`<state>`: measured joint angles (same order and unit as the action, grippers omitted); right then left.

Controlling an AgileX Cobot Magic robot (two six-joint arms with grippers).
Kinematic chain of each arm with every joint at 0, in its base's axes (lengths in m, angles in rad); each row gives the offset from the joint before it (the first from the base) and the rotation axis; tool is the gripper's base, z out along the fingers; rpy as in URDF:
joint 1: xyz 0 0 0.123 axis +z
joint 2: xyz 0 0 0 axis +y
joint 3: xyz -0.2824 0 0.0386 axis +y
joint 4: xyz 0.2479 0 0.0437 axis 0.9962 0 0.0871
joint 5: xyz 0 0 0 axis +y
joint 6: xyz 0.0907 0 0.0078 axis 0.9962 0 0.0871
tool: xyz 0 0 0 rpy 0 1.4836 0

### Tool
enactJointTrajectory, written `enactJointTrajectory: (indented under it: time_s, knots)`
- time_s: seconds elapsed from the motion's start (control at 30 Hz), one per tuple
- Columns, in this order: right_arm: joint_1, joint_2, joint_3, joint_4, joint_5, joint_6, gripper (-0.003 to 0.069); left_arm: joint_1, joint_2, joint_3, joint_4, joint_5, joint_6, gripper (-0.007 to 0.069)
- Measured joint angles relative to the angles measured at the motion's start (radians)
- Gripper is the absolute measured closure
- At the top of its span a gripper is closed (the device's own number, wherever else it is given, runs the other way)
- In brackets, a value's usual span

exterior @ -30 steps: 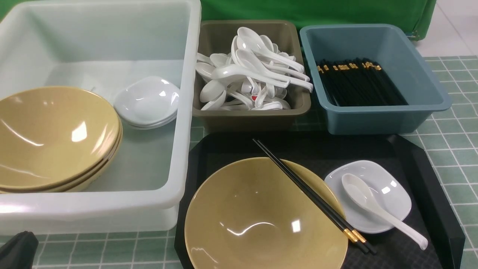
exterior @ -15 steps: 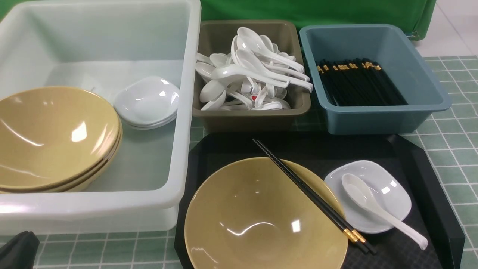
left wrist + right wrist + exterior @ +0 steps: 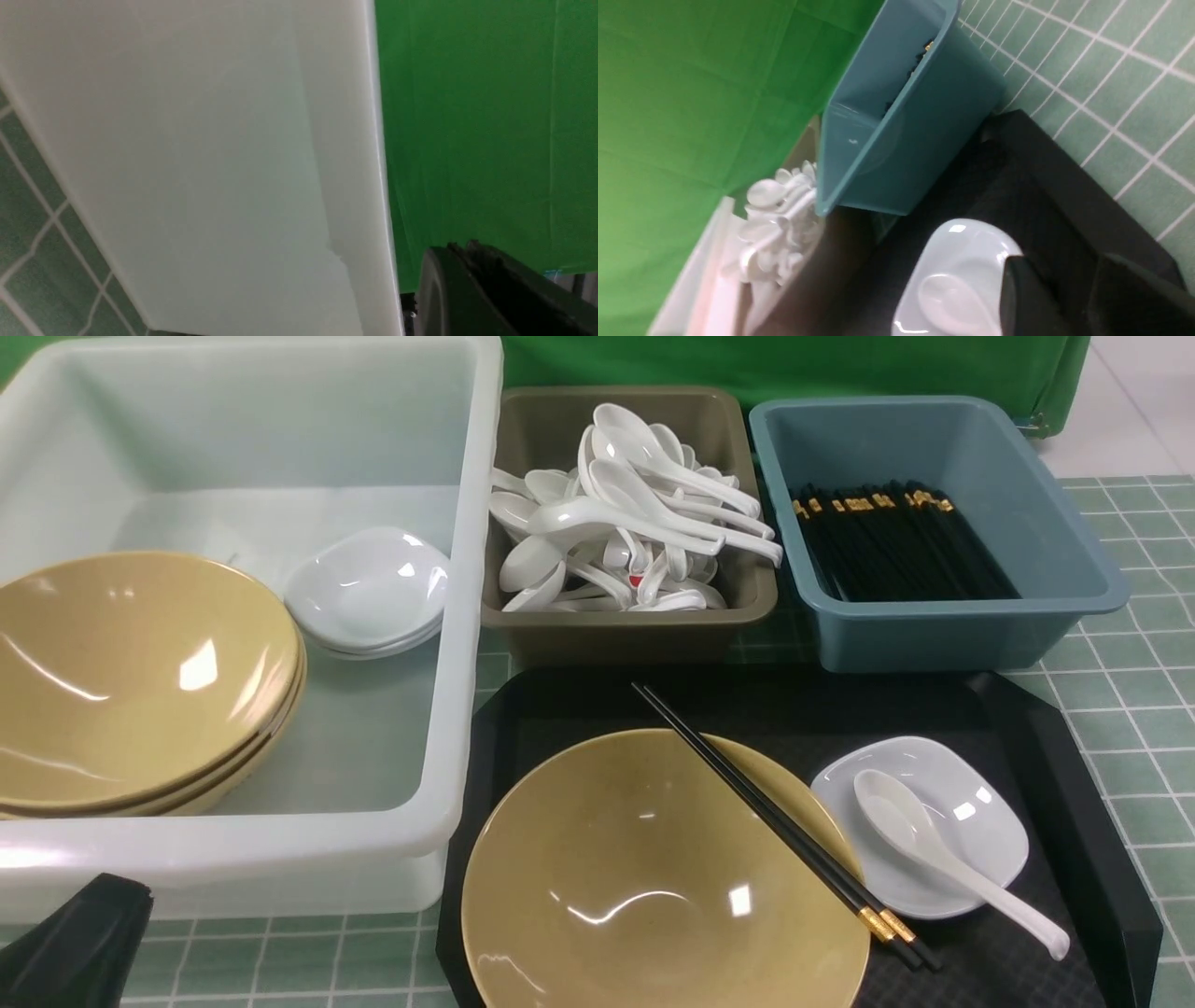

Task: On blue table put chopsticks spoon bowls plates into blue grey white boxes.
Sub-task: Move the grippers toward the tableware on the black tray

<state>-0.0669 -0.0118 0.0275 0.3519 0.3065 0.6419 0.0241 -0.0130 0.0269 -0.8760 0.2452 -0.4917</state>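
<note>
On the black tray [image 3: 1055, 728] stands a tan bowl [image 3: 644, 887] with a pair of black chopsticks [image 3: 775, 821] lying across its rim. Beside it a white plate [image 3: 971, 803] holds a white spoon [image 3: 943, 854]. My left gripper [image 3: 79, 943] is low at the front left, in front of the white box [image 3: 457, 644]. In the left wrist view the left gripper [image 3: 460, 245] looks shut and empty beside the box wall [image 3: 210, 163]. My right gripper [image 3: 1057, 266] is open and empty, close to the plate [image 3: 957, 261] and spoon [image 3: 943, 298]; it is out of the front view.
The white box holds stacked tan bowls [image 3: 131, 681] and white plates [image 3: 369, 588]. The grey box [image 3: 635, 625] is full of white spoons. The blue box [image 3: 943, 625] holds black chopsticks. The blue box also shows in the right wrist view [image 3: 906, 140]. A green backdrop stands behind.
My left gripper has risen and moved right, further into the front view from its bottom left corner. Nothing on the tray or in the boxes has moved.
</note>
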Motion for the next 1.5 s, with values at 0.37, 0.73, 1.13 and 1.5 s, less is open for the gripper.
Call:
enactJointTrajectory:
  time_s: [0.37,0.73,1.13,1.5]
  knots:
    - [0.004,0.148,-0.350,0.007,0.226,-0.599,0.0575,-0.031,0.137,-0.422,0.248,0.259,0.452,0.0637]
    - [0.071,0.695,-0.778,-0.001,0.595,-0.955,0.0622,-0.034,0.608,-0.841,0.749,0.838,0.520,0.0637]
    - [0.540,1.262,-1.195,-0.222,0.863,-1.002,0.0619,-0.441,0.901,-1.001,0.841,0.856,0.615,0.0637]
    - [0.697,1.699,-1.421,-0.271,0.798,-0.897,0.0237,-0.591,1.117,-1.077,0.799,0.723,0.616,0.0637]
